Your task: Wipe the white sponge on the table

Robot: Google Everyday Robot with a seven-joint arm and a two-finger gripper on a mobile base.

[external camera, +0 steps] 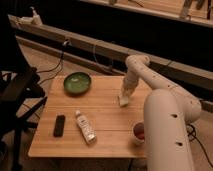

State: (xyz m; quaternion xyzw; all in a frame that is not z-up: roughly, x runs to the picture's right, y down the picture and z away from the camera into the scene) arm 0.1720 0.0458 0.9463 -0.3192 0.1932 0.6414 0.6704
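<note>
So the arm reaches in from the right side and bends down over the tabletop (105,107), with the gripper (125,96) pointed straight down at the right-center of the wood. Right under it is the white sponge (123,101), a small off-white pad lying on the planks, and the gripper looks pressed right onto it. I can't tell how the gripper is set on it, the end of the arm just blends into the pad from this angle.

Rest of the layout: a green bowl (77,82) sits near the back left of the tabletop, well apart from the sponge. A white bottle (85,126) lies on its side toward the front, roughly middle-left, angled so one end points to the front edge. Just left of that is a flat black thing (59,125), maybe a remote or a phone, can't say which. A white cup (139,132) with something red in it stands near the front right, partly tucked behind the robot's big white arm segment (167,132), which fills the lower right of the view.

Off to the left there's a dark office chair (20,95) beside the tabletop.
</note>
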